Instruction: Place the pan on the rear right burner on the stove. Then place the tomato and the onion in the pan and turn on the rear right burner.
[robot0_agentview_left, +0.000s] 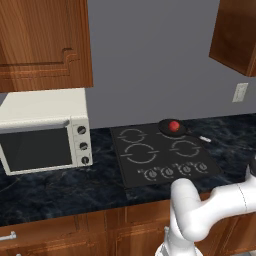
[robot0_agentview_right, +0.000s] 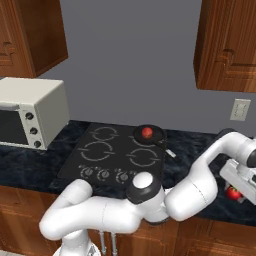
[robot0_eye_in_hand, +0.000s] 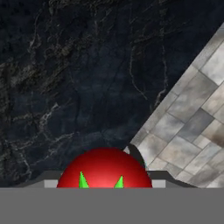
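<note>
Right base view puts the tool (robot0_agentview_right: 238, 186) far out to the right, low over the dark marble surface (robot0_agentview_right: 190, 165), with the tomato (robot0_agentview_right: 233, 193) right beneath it. Hand view has that tomato (robot0_eye_in_hand: 104, 168), red with green leaves, hard against the bottom edge, near the surface's rim with tiled floor (robot0_eye_in_hand: 197, 109) beyond. Whether the tool is pinching the tomato or merely spread around it, I cannot tell.

The pan (robot0_agentview_right: 148, 134) sits at the stove's (robot0_agentview_right: 100, 165) rear right corner, covering the burner ring, with a red round item (robot0_agentview_right: 147, 132) inside, probably the onion. The step in hand looks like fetching the tomato. Next calls for a firm grip, a lift, and a long swing left to the pan.
</note>
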